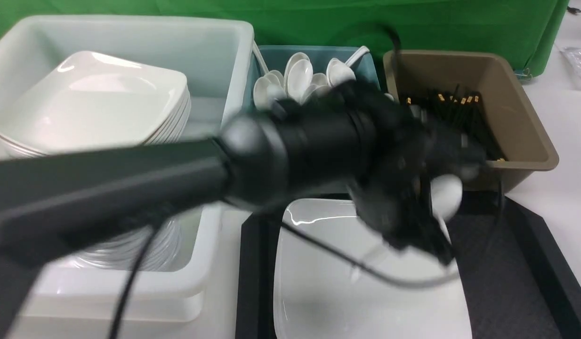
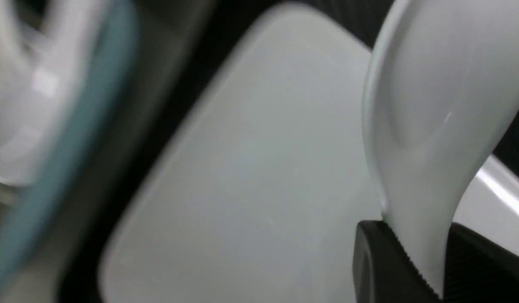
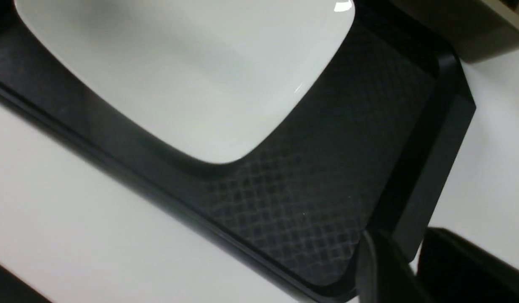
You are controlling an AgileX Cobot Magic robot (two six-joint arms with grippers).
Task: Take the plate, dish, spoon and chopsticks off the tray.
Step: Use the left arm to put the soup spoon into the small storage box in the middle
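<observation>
Left arm [image 1: 130, 188] reaches across in front of the camera, blurred, ending over the tray [image 1: 507, 282]. We note the left gripper [image 2: 413, 229] clamped on the spoon [image 1: 447, 195]: in the left wrist view its two black pads pinch the handle, and the bowl stands up beyond them. The spoon is off the tray's surface, in the air above its far edge and touching nothing else.

The plate [image 1: 347, 292] lies flat on the tray, on its left half. The right half of the tray shows bare textured black.

The right gripper [image 3: 400, 240] hangs by the tray's right rim, clear of the plate. Its jaws stand a little apart with nothing between them; tray rim and pale tabletop show through the gap.

Beyond the tray's far edge:
- teal tub [image 1: 368, 70], white spoons [image 1: 297, 75] heaped in it
- brown tub [image 1: 516, 103], toward the tray's far right corner, holding a bundle of dark chopsticks [image 1: 460, 113] with gold ends

Off the tray's left side is a white tub [image 1: 210, 52] with a stack of square plates [image 1: 107, 99] inside.
</observation>
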